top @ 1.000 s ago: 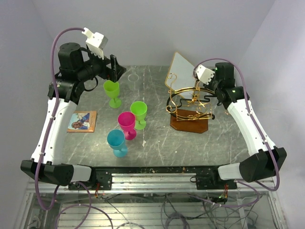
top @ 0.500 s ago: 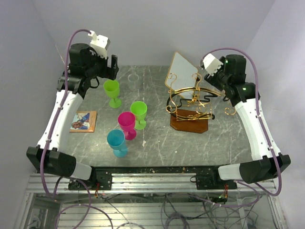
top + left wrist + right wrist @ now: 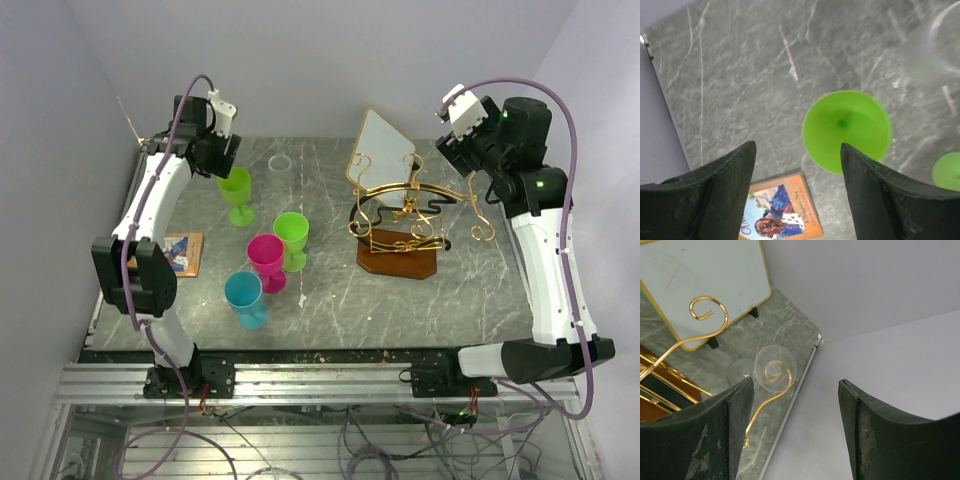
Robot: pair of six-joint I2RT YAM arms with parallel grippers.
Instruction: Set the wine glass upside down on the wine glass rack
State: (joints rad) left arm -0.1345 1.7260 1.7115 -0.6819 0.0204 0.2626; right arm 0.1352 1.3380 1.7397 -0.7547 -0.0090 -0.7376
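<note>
The gold wire wine glass rack (image 3: 405, 215) stands on its brown wooden base at the right. In the right wrist view a clear wine glass (image 3: 774, 369) appears to hang upside down on the rack's outer curl (image 3: 771, 390), foot uppermost. A second clear wine glass (image 3: 280, 163) stands upright at the back; it also shows in the left wrist view (image 3: 940, 45). My right gripper (image 3: 450, 150) (image 3: 795, 382) is open and empty, high above and right of the rack. My left gripper (image 3: 225, 150) (image 3: 796, 147) is open and empty above a lime green glass (image 3: 846, 131).
Lime green (image 3: 237, 190), green (image 3: 291, 238), pink (image 3: 266, 258) and blue (image 3: 245, 295) plastic glasses stand left of centre. A picture card (image 3: 172, 253) lies at the left. A white gold-edged diamond panel (image 3: 385, 145) stands behind the rack. Walls close in at the back and sides.
Both arms have drawn back, the right rising and the left coming down. The right gripper has moved up, away from the rack. The left gripper has pulled back above the lime green glass.
</note>
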